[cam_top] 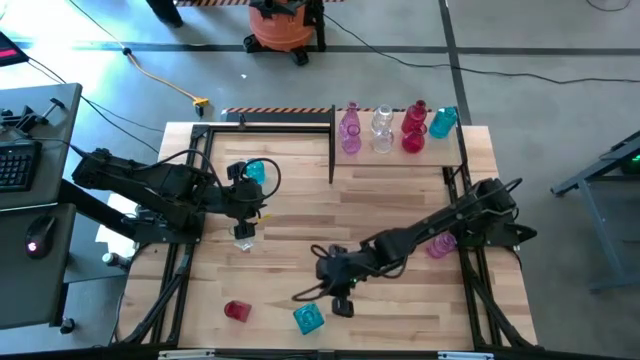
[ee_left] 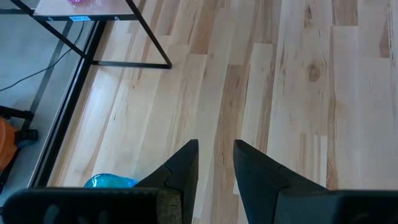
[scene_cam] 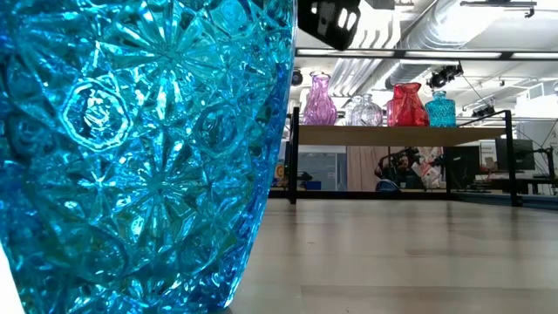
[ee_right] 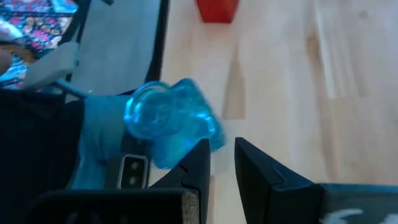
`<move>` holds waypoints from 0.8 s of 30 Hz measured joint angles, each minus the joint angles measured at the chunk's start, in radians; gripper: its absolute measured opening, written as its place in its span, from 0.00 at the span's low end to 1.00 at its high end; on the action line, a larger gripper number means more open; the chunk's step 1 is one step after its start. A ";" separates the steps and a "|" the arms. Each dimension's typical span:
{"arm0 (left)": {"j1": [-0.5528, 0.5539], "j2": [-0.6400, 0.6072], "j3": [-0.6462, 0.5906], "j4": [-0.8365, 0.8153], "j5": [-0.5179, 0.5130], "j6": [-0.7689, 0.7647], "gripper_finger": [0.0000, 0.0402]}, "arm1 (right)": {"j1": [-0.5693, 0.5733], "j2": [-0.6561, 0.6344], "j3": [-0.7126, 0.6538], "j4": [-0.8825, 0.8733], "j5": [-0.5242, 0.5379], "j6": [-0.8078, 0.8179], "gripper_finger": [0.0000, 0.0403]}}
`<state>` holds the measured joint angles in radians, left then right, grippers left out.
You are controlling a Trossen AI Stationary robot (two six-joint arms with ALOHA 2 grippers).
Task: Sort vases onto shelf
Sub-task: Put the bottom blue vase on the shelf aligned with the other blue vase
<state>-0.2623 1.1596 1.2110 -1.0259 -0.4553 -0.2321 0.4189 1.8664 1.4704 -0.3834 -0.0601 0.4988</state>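
Observation:
Four vases, pink (cam_top: 350,130), clear (cam_top: 382,130), red (cam_top: 414,128) and teal (cam_top: 443,122), stand in a row on the shelf (cam_top: 400,160) at the far right. A cut-glass blue vase (cam_top: 308,318) rests on the table by the near edge and fills the left of the low view (scene_cam: 131,148). My right gripper (cam_top: 335,298) hovers just beside it, narrowly open (ee_right: 222,143), with nothing between the fingers. My left gripper (cam_top: 250,200) waits open (ee_left: 216,144) over bare wood, between a teal vase (cam_top: 255,172) and a clear vase (cam_top: 245,235).
A small red vase (cam_top: 237,310) sits near the front edge, left of the blue one. A pink vase (cam_top: 440,243) lies under my right arm. Black posts carry the shelf (scene_cam: 384,133). Bare wood stretches across the table's middle.

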 joint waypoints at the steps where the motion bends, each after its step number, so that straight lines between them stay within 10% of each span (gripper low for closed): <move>1: 0.000 0.000 0.000 0.000 0.000 0.000 0.22 | 0.006 0.000 0.000 0.003 -0.001 0.000 0.13; 24: 0.000 0.000 0.000 0.000 0.000 0.000 0.22 | 0.022 0.054 0.000 0.175 -0.049 0.024 0.13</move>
<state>-0.2626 1.1595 1.2110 -1.0259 -0.4556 -0.2321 0.4412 1.9201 1.4708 -0.2088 -0.1096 0.5228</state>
